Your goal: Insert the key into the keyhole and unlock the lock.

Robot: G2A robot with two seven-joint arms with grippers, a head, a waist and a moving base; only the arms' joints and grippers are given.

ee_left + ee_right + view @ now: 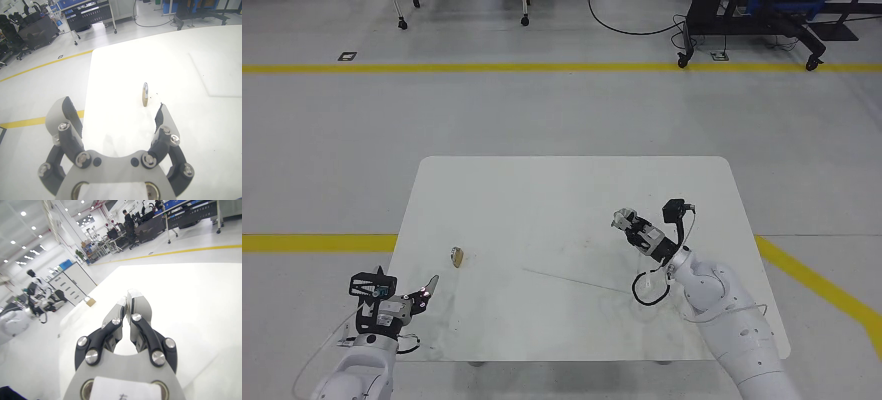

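overhead, a white table (pixel 572 190) stands on a pale floor crossed by yellow tape lines (pixel 312 242). a small padlock (pixel 456 257) with a brass body and a silver shackle sits on the table's left part, near the left edge, with bare tabletop all around it.

the left gripper (pixel 422 293) hangs at the table's front left corner, about over its edge. its jaws are wide apart and hold nothing. from the left wrist view, the padlock (pixel 145 94) shows edge-on just ahead of the left gripper (pixel 114 106), slightly toward one finger, and not touching either one.

the right gripper (pixel 622 220) is over the right half of the table, well apart from the padlock. in the right wrist view the right gripper (pixel 128 296) has its jaws pressed together at the tips. a thin sliver shows between them, but it cannot be told whether that is the key. from this side the padlock (pixel 89 301) appears far off near the table's left edge, its shackle pointing away from the gripper.
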